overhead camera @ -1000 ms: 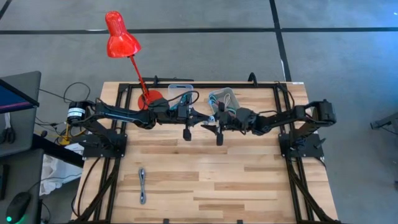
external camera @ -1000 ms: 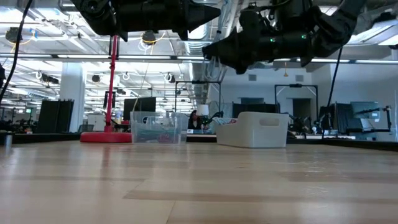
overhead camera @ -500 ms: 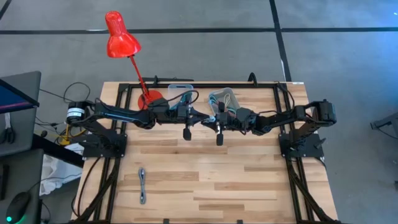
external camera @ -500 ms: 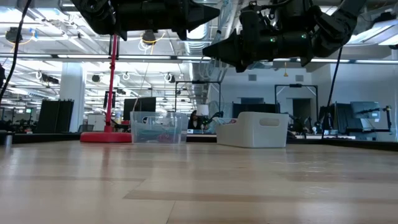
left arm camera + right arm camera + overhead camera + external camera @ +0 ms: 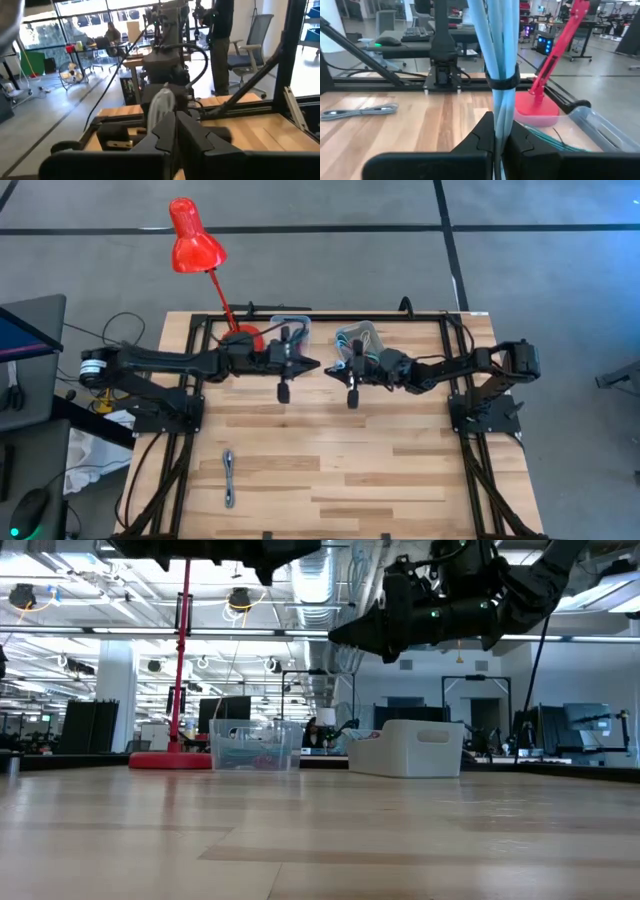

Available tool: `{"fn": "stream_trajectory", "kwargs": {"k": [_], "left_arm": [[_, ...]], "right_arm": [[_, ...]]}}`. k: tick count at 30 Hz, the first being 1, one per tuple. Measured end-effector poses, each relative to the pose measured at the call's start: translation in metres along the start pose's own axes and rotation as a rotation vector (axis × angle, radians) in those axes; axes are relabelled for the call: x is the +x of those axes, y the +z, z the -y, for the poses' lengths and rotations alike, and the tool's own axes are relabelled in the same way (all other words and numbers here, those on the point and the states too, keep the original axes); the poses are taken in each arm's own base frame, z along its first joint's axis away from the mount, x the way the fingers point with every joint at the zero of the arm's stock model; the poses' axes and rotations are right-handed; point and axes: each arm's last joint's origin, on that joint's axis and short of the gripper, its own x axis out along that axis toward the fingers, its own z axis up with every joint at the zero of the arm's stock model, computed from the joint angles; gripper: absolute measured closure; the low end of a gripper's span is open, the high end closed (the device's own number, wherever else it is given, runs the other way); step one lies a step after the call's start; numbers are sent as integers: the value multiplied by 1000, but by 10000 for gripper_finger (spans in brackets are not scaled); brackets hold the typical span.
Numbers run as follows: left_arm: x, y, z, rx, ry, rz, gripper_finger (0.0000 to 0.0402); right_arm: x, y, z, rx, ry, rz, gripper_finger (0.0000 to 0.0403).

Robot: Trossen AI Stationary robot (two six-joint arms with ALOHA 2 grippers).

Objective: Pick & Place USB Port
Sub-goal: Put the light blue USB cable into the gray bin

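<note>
- Right hand [image 5: 495, 131] is clamped on a bundle of blue cables [image 5: 495, 55], lifted above the counter [image 5: 400, 460] beside the white bin [image 5: 362, 338].
- Left hand [image 5: 175, 131] is pressed together, empty, near the clear bin [image 5: 292, 328].
- Best carry the bundle level and release it low over its destination.

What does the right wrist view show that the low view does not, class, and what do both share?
Only the right wrist view shows the light blue cable bundle pinched between the right gripper and the grey cable lying on the table. Only the low view shows the white bin and the left arm overhead. Both show the red lamp and the clear bin.
</note>
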Motion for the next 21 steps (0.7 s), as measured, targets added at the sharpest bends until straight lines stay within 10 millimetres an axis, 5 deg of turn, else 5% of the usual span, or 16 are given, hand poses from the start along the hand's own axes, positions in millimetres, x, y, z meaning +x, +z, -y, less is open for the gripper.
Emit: {"fn": "stream_trajectory", "kwargs": {"k": [21], "left_arm": [[-36, -20, 8, -38, -4, -92, 394]], "right_arm": [[-44, -7, 46, 9, -199, -268, 399]]}}
